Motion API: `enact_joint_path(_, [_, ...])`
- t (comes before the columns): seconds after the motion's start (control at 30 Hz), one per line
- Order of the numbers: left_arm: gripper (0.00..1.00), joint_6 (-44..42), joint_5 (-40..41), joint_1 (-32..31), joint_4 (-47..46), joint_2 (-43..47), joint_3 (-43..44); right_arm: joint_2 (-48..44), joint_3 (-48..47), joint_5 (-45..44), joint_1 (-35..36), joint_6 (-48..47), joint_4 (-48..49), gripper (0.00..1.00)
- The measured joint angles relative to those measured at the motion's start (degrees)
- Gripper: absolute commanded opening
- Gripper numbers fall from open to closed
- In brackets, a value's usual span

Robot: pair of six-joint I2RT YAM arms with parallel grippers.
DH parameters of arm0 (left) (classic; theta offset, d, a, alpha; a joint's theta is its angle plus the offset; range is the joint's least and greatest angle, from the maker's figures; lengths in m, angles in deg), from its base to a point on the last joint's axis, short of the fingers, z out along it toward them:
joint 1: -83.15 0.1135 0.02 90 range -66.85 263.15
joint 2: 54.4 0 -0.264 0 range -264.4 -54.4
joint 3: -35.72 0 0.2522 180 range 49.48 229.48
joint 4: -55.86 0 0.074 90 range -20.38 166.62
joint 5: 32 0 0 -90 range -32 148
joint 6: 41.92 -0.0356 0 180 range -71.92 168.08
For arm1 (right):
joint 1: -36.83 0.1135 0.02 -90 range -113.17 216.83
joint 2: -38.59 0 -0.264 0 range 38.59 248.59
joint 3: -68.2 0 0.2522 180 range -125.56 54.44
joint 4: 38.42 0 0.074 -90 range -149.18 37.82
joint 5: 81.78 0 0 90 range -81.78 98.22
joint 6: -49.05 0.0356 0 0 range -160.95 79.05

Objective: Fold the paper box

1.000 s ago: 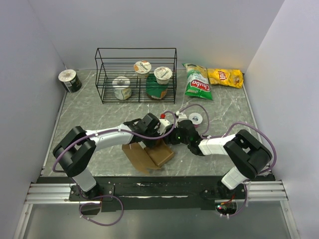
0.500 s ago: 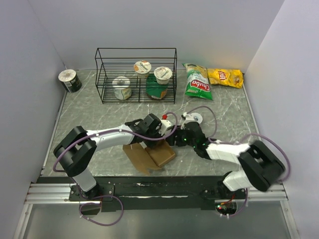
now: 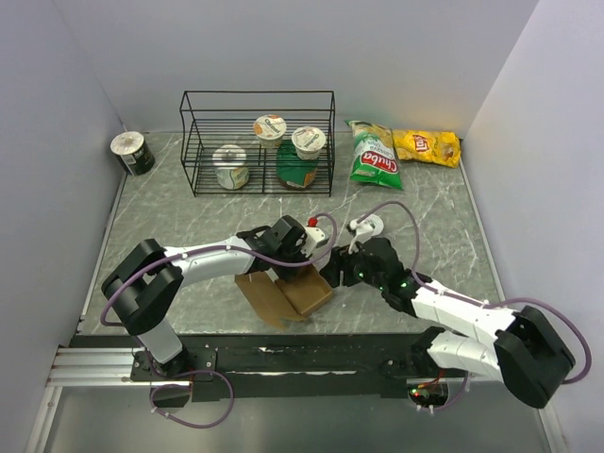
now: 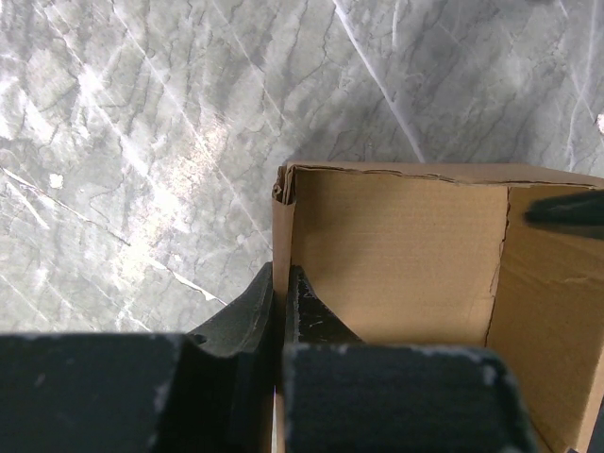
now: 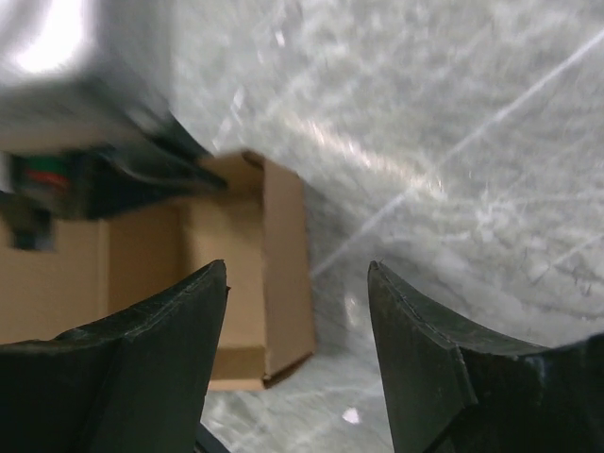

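Observation:
The paper box (image 3: 304,293) is plain brown cardboard, partly folded up, with a flap lying flat toward the near-left. My left gripper (image 3: 302,262) is shut on one upright wall of it; in the left wrist view that wall (image 4: 281,236) stands pinched between the two fingers (image 4: 316,316), and the open inside of the box (image 4: 396,250) lies to the right. My right gripper (image 3: 334,274) is open just right of the box. In the right wrist view the paper box (image 5: 274,264) shows past the left fingertip, with nothing between the fingers (image 5: 160,340).
A black wire rack (image 3: 257,142) with several yogurt cups stands at the back. Right of it lie a green chips bag (image 3: 374,156) and a yellow one (image 3: 427,146). A cup (image 3: 132,153) is at the far left, and a small white disc (image 3: 370,225) is behind the right gripper.
The right arm has swung out toward the near right and its jaws have widened, drawing slightly off the box. The left gripper keeps its hold on the wall.

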Motion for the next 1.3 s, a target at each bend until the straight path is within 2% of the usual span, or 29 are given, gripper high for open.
enact_joint_path(0.23, [0.01,0.02,0.02,-0.02,0.00,0.00,0.00,6.91,-3.32,-1.16,4.98,-4.37,-2.71,0.65])
enact_joint_path(0.33, [0.01,0.02,0.02,-0.02,0.00,0.00,0.00,8.55,-4.85,-2.67,6.60,-5.29,-2.84,0.61])
enact_joint_path(0.7, [0.01,0.11,0.39,-0.02,0.20,0.00,0.00,15.69,-8.94,-10.01,8.33,-6.19,-3.58,0.25])
enact_joint_path(0.77, [0.18,0.20,0.48,-0.02,0.22,0.00,0.04,15.76,-9.01,-10.36,8.44,-6.10,-3.58,0.18])
enact_joint_path(0.8, [0.30,0.22,0.52,-0.02,0.22,0.00,0.04,15.76,-9.01,-10.54,8.52,-6.05,-3.56,0.17])
enact_joint_path(0.83, [0.51,0.42,0.70,-0.02,0.22,0.00,0.11,15.76,-9.07,-10.69,8.55,-5.90,-3.58,0.17])
enact_joint_path(0.9, [0.70,1.53,1.18,-0.04,1.22,0.00,0.74,15.76,-9.44,-11.37,8.68,-5.90,-4.26,0.15])
enact_joint_path(0.93, [0.84,1.90,1.62,-0.04,1.86,0.00,1.18,15.76,-9.66,-11.91,8.70,-5.77,-4.46,0.15])
enact_joint_path(0.97, [0.89,2.56,2.08,-0.09,2.73,0.00,1.92,15.76,-9.90,-12.44,8.68,-5.66,-4.68,0.15])
enact_joint_path(1.03, [0.99,3.78,3.80,0.00,5.14,-0.04,3.89,15.58,-10.49,-14.45,8.57,-4.74,-5.31,0.15])
enact_joint_path(1.2, [0.96,5.07,6.58,0.50,11.69,-1.07,11.15,13.75,-10.99,-19.32,8.11,-2.45,-5.99,0.15])
enact_joint_path(1.3, [0.96,6.34,6.62,1.60,11.78,-1.51,16.24,12.46,-11.13,-21.18,7.96,-0.92,-9.16,0.15])
